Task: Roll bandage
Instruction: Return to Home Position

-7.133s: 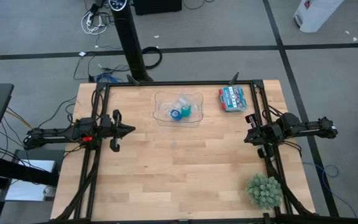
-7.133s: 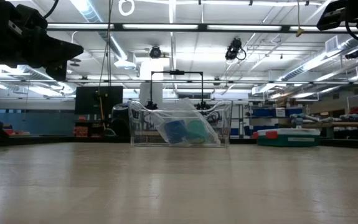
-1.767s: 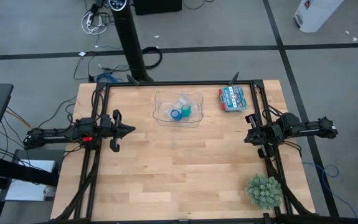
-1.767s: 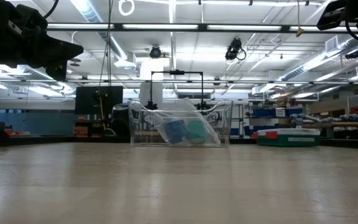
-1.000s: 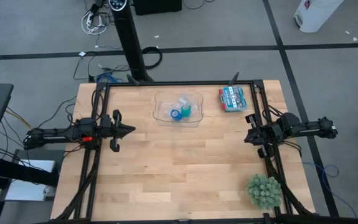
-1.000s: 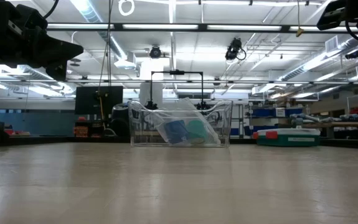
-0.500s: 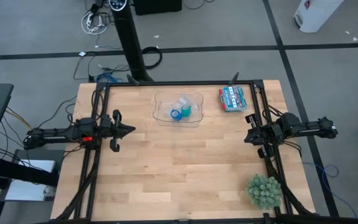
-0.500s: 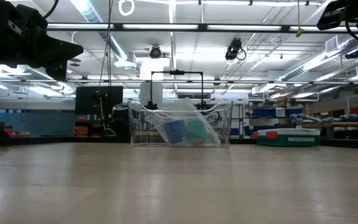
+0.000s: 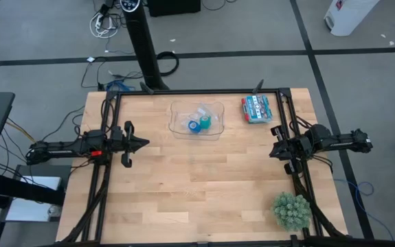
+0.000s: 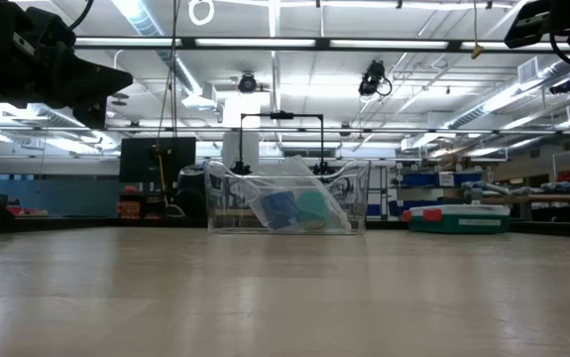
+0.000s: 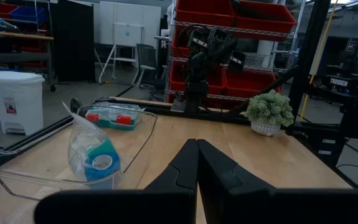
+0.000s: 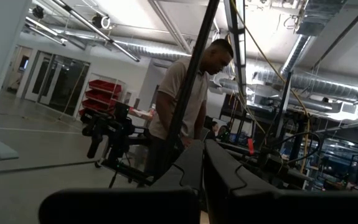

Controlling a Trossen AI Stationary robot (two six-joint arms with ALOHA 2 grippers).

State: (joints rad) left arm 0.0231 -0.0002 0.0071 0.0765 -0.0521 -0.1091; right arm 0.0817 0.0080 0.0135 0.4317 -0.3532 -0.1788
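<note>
While the teal-green fabric bandage coil (image 9: 206, 122) lies in the clear plastic bin (image 9: 172, 125), our left gripper (image 9: 144, 144) and right gripper (image 9: 273, 151) hang closed, empty. A stray swing could tip it.

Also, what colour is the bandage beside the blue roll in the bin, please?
Teal-green; the bandage shows best in the high view.
</note>
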